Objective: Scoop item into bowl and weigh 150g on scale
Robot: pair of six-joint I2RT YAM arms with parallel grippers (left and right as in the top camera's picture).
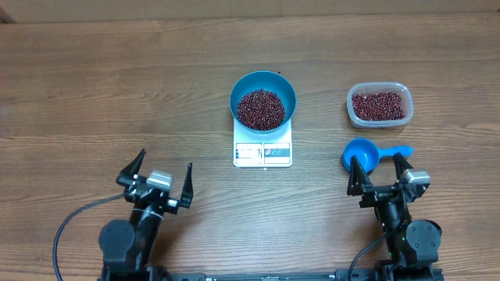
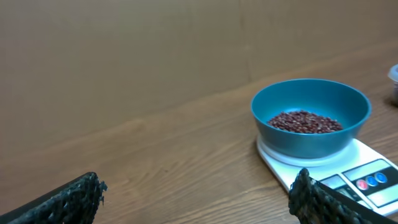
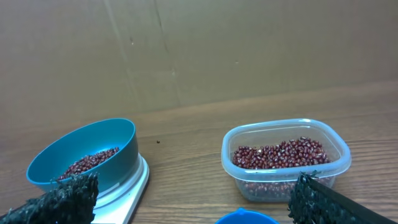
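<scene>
Looking over the table (image 1: 94,94), I am seeing both claws spread wide and pinching nothing. The left gripper (image 1: 164,162) is hanging over bare wood, well apart from everything. The right gripper (image 1: 376,161) is sitting just in front of the blue scoop (image 1: 361,155). From the right wrist view the scoop's rim is showing low between the fingers, though I cannot tell whether anything is touching it.

The beans (image 1: 261,108) are lying in two places. One heap is filling the bottom of the bowl (image 2: 311,140), which is resting on the scale (image 1: 262,154). The rest are sitting in the clear tub (image 1: 350,109), off to the right and behind the scoop.

I am judging the beans to be hard, dry and loose. They are the sort that roll and scatter at any tilt, so I am not thinking of pinching them directly. The scoop is the thing to take hold of, and I am aiming for its short handle, pointing right. It is probably light, smooth plastic, apt to twist in the jaws. So I am planning a firm, square grip and a level carry, because one tip could be spilling grains across the table.

The bowl is overhanging the scale's platform, so I am expecting it to shift if nudged. The display is too small for me to read.
</scene>
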